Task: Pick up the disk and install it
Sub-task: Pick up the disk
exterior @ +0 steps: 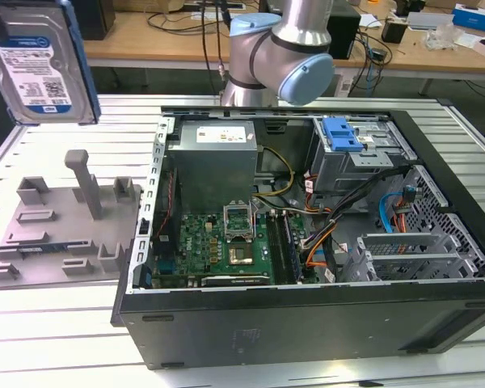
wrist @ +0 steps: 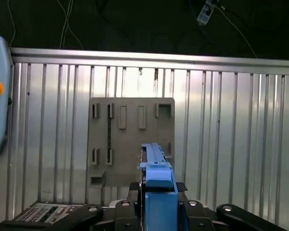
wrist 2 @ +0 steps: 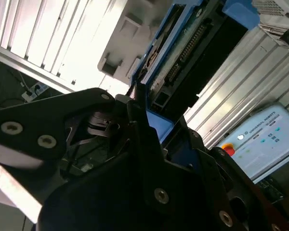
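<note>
- Gripping the disk [wrist: 156, 179] by one end, the hand [wrist: 156, 214] was closed on its blue frame; in both wrist views the dark fingers [wrist 2: 140, 108] sat against the frame's two sides.
- In the exterior view the disk [exterior: 34, 65] hung high at the view's left, well above the table [exterior: 48, 339], with its label facing the camera and its long axis near upright, slightly tilted.
- The disk reached straight out from the hand, so the first wrist view saw it edge-on, pointing down at the grey plate [wrist: 130, 139].
- That plate [exterior: 65, 230] lay on the table below the disk, with a thin memory stick held in its slots.
- The open case [exterior: 307, 242] lay on the table to the exterior view's right of the plate, well apart from the disk.
- A drive cage with a blue latch [exterior: 339, 133] stood at the case's far corner, across the case from the held disk.
- The arm [exterior: 283, 48] rose behind the case.
</note>
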Controlling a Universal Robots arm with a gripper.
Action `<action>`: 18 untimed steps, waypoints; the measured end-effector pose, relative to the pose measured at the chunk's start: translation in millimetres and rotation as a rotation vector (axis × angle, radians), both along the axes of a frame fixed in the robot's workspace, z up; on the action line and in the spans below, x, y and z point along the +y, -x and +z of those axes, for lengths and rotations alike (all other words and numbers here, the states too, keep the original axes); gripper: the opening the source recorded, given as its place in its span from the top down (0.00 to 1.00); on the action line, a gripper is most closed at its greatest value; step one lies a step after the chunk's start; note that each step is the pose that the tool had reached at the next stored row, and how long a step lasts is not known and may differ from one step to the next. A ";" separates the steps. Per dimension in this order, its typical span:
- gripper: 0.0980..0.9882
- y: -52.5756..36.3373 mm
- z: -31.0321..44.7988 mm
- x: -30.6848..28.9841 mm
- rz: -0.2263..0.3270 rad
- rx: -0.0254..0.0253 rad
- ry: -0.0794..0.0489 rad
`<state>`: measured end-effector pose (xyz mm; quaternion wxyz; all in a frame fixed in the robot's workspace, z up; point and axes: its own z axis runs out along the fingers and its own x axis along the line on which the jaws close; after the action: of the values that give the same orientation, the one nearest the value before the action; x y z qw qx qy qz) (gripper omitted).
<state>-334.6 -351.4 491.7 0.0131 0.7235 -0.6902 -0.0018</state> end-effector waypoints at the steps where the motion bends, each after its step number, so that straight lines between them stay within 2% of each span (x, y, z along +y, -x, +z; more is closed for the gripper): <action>1: 0.70 -14.8 0.1 -4.7 0.000 0.0001 -0.001; 2: 0.70 -22.4 0.0 -7.1 0.000 0.0000 -0.002; 4: 0.70 -31.8 0.0 -10.0 0.000 -0.0001 -0.004; 6: 0.70 -50.0 0.1 -15.7 0.000 0.0001 -0.006; 10: 0.70 -69.0 0.0 -21.9 0.000 0.0000 -0.008; 18: 0.70 -112.8 0.0 -36.9 0.000 0.0000 -0.013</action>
<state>-221.8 -388.3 491.7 0.0086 0.7236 -0.6901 -0.0061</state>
